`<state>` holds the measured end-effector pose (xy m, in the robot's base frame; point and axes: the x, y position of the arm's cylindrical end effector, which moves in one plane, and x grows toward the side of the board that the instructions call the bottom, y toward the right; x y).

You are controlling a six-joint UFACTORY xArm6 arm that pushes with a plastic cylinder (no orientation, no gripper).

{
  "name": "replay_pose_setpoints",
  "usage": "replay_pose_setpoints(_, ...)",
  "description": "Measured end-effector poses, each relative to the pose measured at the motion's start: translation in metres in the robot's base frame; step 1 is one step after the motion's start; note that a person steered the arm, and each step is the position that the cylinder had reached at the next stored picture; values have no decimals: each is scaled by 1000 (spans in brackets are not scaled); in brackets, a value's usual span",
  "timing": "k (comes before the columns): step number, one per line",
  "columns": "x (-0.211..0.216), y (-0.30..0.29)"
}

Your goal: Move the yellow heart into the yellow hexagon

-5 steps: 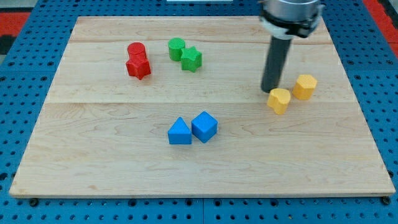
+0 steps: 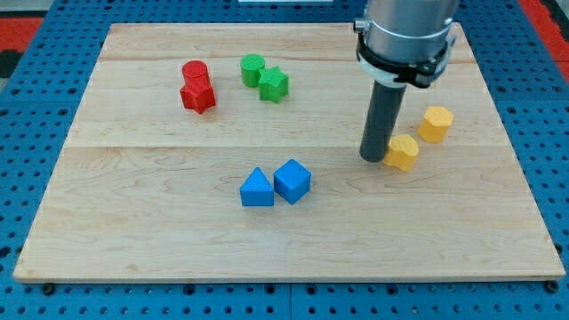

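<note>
The yellow heart [image 2: 404, 152] lies on the wooden board's right half. The yellow hexagon [image 2: 436, 124] sits up and to the right of it, with a small gap between them. My tip [image 2: 372, 157] rests on the board right at the heart's left side, touching or nearly touching it. The dark rod rises from there to the arm's grey mount at the view's top.
A red cylinder [image 2: 195, 71] and a red star [image 2: 198, 94] sit together at the upper left. A green cylinder [image 2: 252, 68] and a green star [image 2: 274, 85] lie right of them. Two blue blocks [image 2: 258, 189] [image 2: 292, 180] sit side by side at the middle.
My tip has moved down and a little left, from above the heart to its left side. The heart has shifted slightly down and right.
</note>
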<state>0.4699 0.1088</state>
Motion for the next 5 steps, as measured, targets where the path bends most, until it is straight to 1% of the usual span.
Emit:
replay_pose_setpoints(1,9,0)
replay_pose_setpoints(3,-7,26)
replay_pose_setpoints(5,24,43)
